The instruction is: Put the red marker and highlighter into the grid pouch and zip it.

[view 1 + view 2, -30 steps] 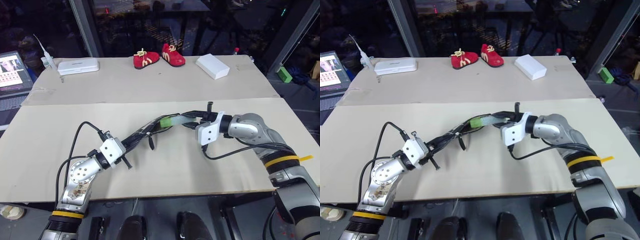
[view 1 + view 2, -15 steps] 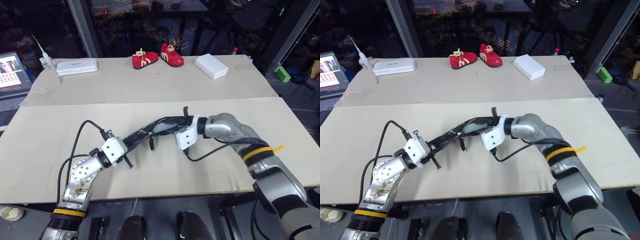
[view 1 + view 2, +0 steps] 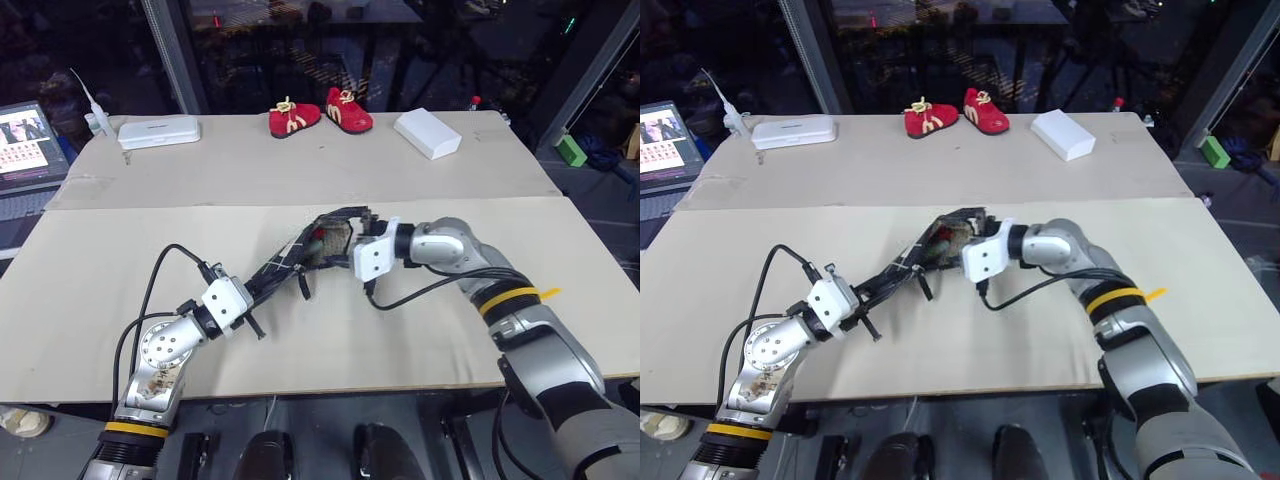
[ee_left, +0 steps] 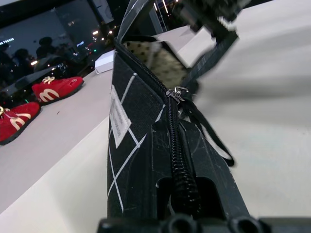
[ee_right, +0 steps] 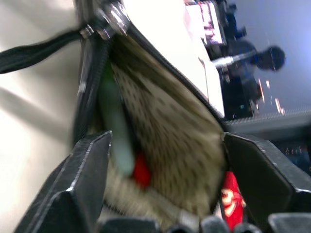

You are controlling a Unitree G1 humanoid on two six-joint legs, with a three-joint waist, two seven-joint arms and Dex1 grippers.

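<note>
While the left gripper (image 3: 262, 300) clamps the near end of the grid pouch (image 3: 300, 255) and holds it off the table (image 3: 420, 330) on edge, zipper side up, the loading step looks finished and the zipping step is what comes next. From the left wrist view, the zipper is closed along the near stretch, the slider sits partway along, and its black pull cord (image 4: 209, 133) hangs loose down the right side. Beyond the slider the mouth gapes, showing a pale dotted lining.

Just past that, the right gripper (image 3: 352, 232) sits at the pouch's open far end with its two black fingers (image 5: 80, 179) spread wide, one on either side of the mouth, gripping nothing. Its wrist view looks straight into the pouch: the highlighter (image 5: 116, 131) lies against one inner wall, pale blue-green with its green cap deeper in, and the red end of the marker (image 5: 141, 172) shows beside it near the opening. Both items therefore appear to be inside.

The next move, as a judgement, calls for the right gripper to catch the pull cord or slider and draw it toward the far end while the left keeps the pouch taut.

Farther back on the table, a pair of red shoes (image 3: 320, 112) sits between two white boxes.
</note>
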